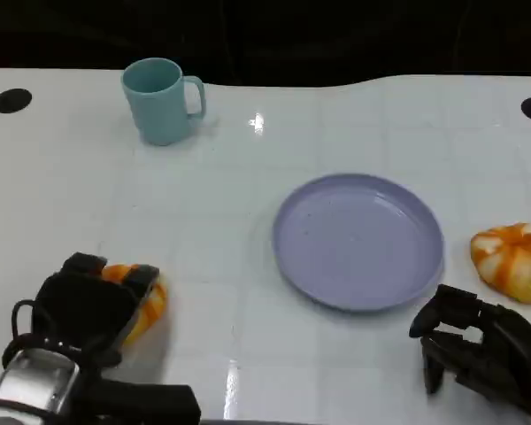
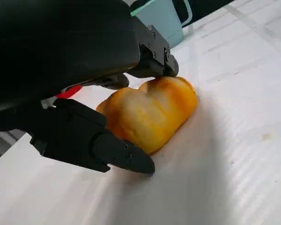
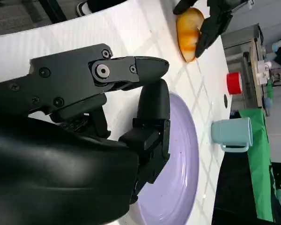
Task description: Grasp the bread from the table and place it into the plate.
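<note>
The bread [image 1: 152, 299], a golden-orange roll, lies on the white table at the front left. My left hand [image 1: 84, 305] lies over it and is closing on it. In the left wrist view a finger touches the far end of the bread [image 2: 152, 112] and the thumb [image 2: 107, 150] is beside its near side. The lilac plate [image 1: 358, 241] sits mid-table, with nothing in it. My right hand [image 1: 478, 345] hovers just off the plate's front right rim, fingers closed and bent downward, holding nothing. The right wrist view shows this right hand [image 3: 98, 108] over the plate [image 3: 185, 150], with the bread [image 3: 189, 28] and left hand [image 3: 215, 18] beyond.
A teal mug [image 1: 162, 99] stands at the back left. An orange-and-white striped bun [image 1: 513, 261] lies at the right edge, right of the plate. Two black round holes [image 1: 11, 100] mark the table's far corners. Off the table, a red object [image 3: 233, 83] sits on a stand.
</note>
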Motion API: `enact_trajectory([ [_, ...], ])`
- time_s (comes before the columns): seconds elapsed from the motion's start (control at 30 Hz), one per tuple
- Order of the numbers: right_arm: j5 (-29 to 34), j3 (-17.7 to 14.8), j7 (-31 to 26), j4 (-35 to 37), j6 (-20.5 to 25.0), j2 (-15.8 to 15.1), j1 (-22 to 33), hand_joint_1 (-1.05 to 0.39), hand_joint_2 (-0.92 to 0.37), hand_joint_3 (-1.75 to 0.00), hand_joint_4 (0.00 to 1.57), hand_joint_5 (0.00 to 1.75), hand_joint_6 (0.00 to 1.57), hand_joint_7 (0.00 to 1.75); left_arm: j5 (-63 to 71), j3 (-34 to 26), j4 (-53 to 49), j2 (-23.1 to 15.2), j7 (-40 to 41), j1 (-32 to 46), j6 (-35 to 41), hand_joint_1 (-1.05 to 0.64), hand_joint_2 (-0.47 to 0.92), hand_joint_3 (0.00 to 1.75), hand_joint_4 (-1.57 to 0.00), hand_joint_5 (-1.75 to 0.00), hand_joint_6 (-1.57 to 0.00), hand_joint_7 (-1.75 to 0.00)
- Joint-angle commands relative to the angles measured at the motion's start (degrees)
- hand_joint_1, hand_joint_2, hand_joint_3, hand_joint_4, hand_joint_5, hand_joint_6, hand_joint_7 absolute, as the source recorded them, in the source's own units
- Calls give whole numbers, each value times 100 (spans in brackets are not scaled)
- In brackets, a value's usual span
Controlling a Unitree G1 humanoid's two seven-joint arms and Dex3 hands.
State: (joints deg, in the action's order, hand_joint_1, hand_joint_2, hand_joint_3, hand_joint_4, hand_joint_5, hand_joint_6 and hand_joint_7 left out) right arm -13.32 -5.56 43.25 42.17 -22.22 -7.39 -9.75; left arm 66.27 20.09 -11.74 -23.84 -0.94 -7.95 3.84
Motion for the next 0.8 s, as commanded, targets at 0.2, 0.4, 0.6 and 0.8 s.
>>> enact_trajectory([
  [0.2, -22, 8, 2, -93, 127, -71, 129, -54, -92, -26, 67, 175, 71, 136, -847, -44, -775, -255, 1844, -61, -1035, -24, 66, 89, -69, -147, -110, -11],
  [0.4, -27, 12, 15, -109, 130, -68, 135, -54, -92, -25, 67, 175, 72, 137, -1059, -32, -956, -299, 2509, -60, -1361, -21, 59, 114, -71, -174, -68, -146],
  [0.6, -16, 20, 28, -104, 99, -74, 135, -55, -92, -25, 67, 175, 71, 136, -1089, -54, -770, -342, 2636, 5, -1381, -21, 60, 116, -72, -175, -59, -156],
  [0.8, -12, 34, -12, -133, 167, -53, 111, -54, -92, -25, 67, 175, 71, 136, -1232, -178, -532, -432, 2742, -65, -1524, -14, 47, 120, -74, -175, -65, -147],
])
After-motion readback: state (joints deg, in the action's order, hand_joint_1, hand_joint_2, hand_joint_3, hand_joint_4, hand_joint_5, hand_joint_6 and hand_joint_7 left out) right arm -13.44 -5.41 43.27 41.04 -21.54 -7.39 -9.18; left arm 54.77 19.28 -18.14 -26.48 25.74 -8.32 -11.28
